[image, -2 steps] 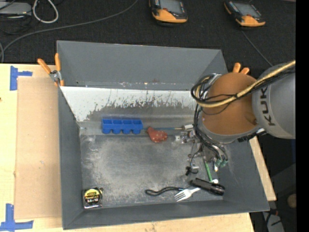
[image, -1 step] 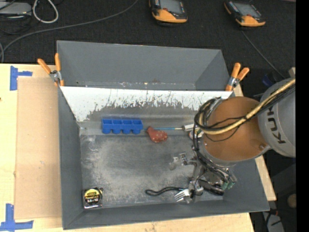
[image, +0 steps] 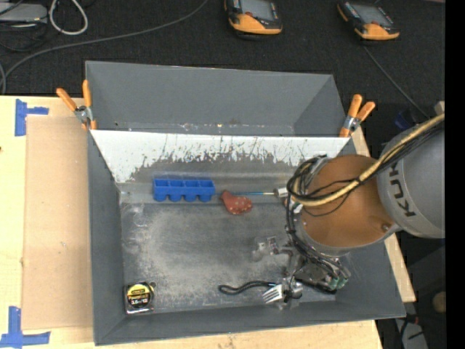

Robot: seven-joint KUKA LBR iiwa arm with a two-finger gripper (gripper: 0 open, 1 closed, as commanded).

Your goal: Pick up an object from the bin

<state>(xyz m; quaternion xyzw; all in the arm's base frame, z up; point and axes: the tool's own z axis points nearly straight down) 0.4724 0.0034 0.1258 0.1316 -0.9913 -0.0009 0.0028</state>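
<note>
Dark floor [image: 160, 27], two orange-black devices [image: 252, 13]

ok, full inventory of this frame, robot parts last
bin: 1, grey metal, centre
tray: 1, blue, compartmented, back left of bin floor
lump: 1, reddish brown, just right of the tray, thin rod beside it
tape measure: 1, yellow and black, front left corner
fork: 1, silver head, dark handle, front right floor
metal piece: 1, silver, mid right floor, kind unclear
handheld devices: 2, orange and black, dark floor beyond the bin
arm: 1, grey, from the right
wrist cover: 1, orange, over the bin's right side
cables: several, black and yellow, looped over the cover
</note>
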